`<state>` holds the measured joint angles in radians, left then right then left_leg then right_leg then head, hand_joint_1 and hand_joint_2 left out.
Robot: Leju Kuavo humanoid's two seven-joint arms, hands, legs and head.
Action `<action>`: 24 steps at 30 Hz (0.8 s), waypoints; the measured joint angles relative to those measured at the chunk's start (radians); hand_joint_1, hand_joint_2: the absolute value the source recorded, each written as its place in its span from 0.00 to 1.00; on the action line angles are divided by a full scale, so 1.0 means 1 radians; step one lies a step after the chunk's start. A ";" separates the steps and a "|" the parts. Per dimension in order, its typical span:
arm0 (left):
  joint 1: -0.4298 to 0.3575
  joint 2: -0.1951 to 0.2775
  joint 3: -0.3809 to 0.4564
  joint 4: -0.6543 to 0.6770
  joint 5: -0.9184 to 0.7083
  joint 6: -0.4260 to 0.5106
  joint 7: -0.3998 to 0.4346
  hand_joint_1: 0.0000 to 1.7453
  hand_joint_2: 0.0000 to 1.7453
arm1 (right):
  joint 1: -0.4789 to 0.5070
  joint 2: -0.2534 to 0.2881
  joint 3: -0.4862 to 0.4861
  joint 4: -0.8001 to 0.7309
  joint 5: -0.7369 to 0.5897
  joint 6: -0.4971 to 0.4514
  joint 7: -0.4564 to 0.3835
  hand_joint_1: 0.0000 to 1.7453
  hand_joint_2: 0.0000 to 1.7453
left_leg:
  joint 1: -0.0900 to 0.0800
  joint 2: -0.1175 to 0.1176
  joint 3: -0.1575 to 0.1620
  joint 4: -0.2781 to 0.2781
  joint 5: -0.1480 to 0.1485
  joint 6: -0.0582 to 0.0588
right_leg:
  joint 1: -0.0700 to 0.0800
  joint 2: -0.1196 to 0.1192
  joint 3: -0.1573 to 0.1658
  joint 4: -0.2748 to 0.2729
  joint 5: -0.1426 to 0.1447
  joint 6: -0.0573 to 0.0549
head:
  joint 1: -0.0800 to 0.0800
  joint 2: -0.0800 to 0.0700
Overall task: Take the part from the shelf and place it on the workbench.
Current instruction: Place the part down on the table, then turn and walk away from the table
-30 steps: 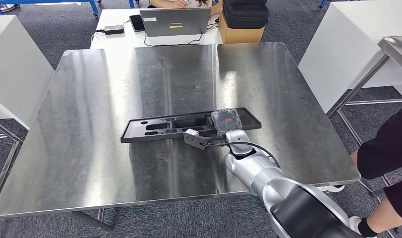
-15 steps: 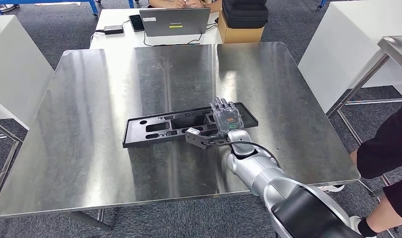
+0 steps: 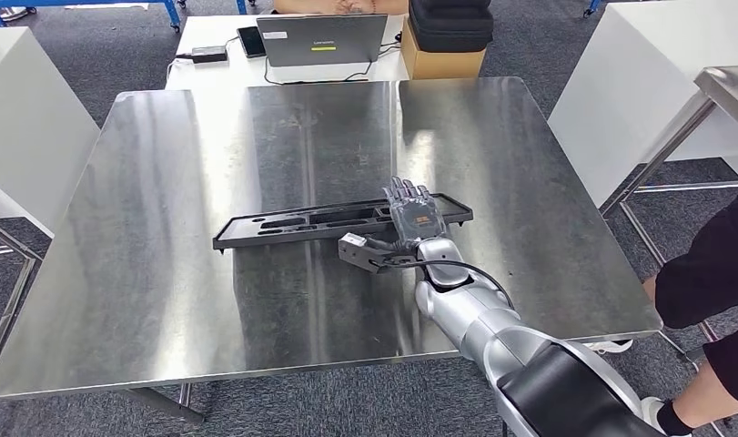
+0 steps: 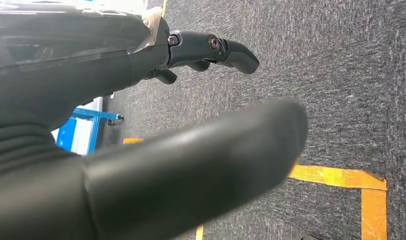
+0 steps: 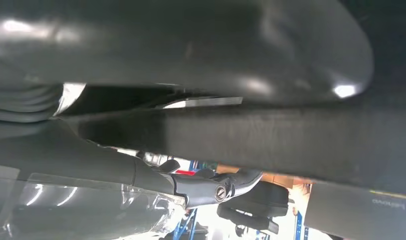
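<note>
On a steel workbench (image 3: pixel 165 273), a long black part (image 3: pixel 301 223) lies mid-surface, its right end under the right hand (image 3: pixel 415 221), fingers extended; whether it grips is unclear. The left hand (image 4: pixel 140 165) holds nothing above carpet.

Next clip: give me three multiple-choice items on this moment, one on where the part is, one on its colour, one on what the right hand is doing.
1. Where is the part?
A. on the steel workbench
B. on the floor
C. on the laptop

2. What colour is the part?
A. white
B. black
C. blue

3. What is the right hand doing?
A. hanging beside the table
B. resting on the laptop
C. at the part's right end, fingers stretched over it

Key: 1 A, the part lies near the workbench's middle. 2 B, it is a long black piece with cut-outs. 3 C, the head view shows the fingers over that end.
</note>
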<state>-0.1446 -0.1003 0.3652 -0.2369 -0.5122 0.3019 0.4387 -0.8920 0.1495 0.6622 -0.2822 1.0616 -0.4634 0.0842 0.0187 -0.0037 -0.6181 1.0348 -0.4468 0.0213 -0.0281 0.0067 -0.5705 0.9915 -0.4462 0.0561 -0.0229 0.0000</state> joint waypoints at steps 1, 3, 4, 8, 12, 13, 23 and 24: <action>0.000 0.000 0.001 0.000 0.000 0.001 0.000 0.00 0.00 | 0.000 0.001 -0.008 0.000 -0.009 -0.009 -0.012 0.00 0.00 | 0.000 0.000 0.000 0.000 0.000 0.000 | 0.000 0.000 0.000 0.000 0.000 0.000 | 0.000 0.000; 0.000 0.000 0.002 0.000 -0.002 0.003 0.000 0.00 0.00 | 0.000 0.005 -0.029 -0.003 -0.028 -0.028 -0.041 0.00 0.00 | 0.000 0.000 0.000 0.000 0.000 0.000 | 0.000 0.000 0.000 0.000 0.000 0.000 | 0.000 0.000; 0.001 0.000 0.003 0.000 -0.002 0.004 0.000 0.00 0.00 | 0.000 0.007 -0.040 -0.007 -0.039 -0.038 -0.059 0.00 0.00 | 0.000 0.000 0.000 0.000 0.000 0.000 | 0.000 0.000 0.000 0.000 0.000 0.000 | 0.000 0.000; 0.004 0.000 0.011 0.000 -0.004 0.006 0.000 0.00 0.00 | 0.000 0.024 -0.097 -0.037 -0.091 -0.071 -0.149 0.00 0.00 | 0.000 0.000 0.000 0.000 0.000 0.000 | 0.000 0.000 0.000 0.000 0.000 0.000 | 0.000 0.000; 0.006 0.000 0.022 0.000 -0.002 0.009 0.000 0.00 0.00 | 0.000 0.047 -0.145 -0.078 -0.128 -0.079 -0.218 0.00 0.00 | 0.000 0.000 0.000 0.000 0.000 0.000 | 0.000 0.000 0.000 0.000 0.000 0.000 | 0.000 0.000; 0.007 0.000 0.025 0.000 -0.001 0.010 0.000 0.00 0.00 | 0.000 0.052 -0.155 -0.088 -0.136 -0.079 -0.232 0.00 0.00 | 0.000 0.000 0.000 0.000 0.000 0.000 | 0.000 0.000 0.000 0.000 0.000 0.000 | 0.000 0.000; 0.023 0.000 0.053 0.000 0.006 0.017 0.000 0.00 0.00 | 0.048 0.105 -0.286 -0.229 -0.466 0.136 -0.487 0.00 0.00 | 0.001 0.000 0.000 0.000 0.000 0.000 | 0.000 0.000 0.000 0.000 0.000 0.000 | 0.000 0.000; 0.024 0.000 0.055 0.000 0.005 0.018 0.000 0.00 0.00 | 0.062 0.109 -0.301 -0.257 -0.526 0.186 -0.521 0.00 0.00 | 0.001 0.000 0.000 0.000 0.000 0.000 | 0.000 0.000 0.000 0.000 0.000 0.000 | 0.000 0.000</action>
<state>-0.1204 -0.1003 0.4202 -0.2369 -0.5068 0.3196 0.4387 -0.8301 0.2585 0.3609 -0.5391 0.5354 -0.2775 -0.4364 0.0193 -0.0038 -0.6182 1.0347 -0.4468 0.0213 -0.0281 0.0066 -0.5707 0.9917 -0.4463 0.0560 -0.0229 0.0000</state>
